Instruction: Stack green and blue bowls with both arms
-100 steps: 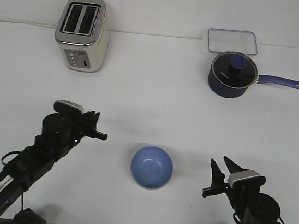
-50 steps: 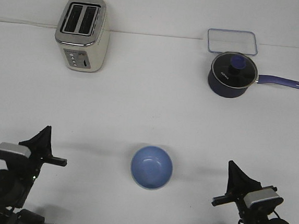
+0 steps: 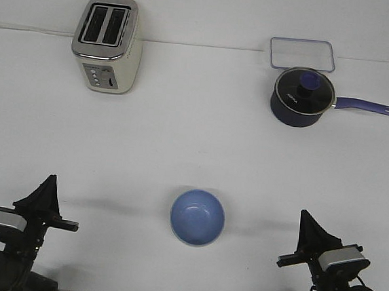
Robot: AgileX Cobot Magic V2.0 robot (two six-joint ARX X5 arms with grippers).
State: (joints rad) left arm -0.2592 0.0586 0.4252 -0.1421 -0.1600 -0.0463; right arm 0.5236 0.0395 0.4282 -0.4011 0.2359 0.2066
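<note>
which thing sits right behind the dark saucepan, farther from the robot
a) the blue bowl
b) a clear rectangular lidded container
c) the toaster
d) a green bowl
b, the clear rectangular container lies just beyond the saucepan at the far right of the table, while the toaster stands far left and the blue bowl sits near the robot.

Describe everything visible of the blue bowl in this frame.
The blue bowl is small, round and matte, light periwinkle inside and out, with a smooth, slightly paler rim. It stands upright and open on the white table, near the front edge and roughly midway between the two arms. Its inside looks empty; no green bowl can be seen in or under it from this view. Nothing but the table touches it, and both grippers are well clear.
</note>
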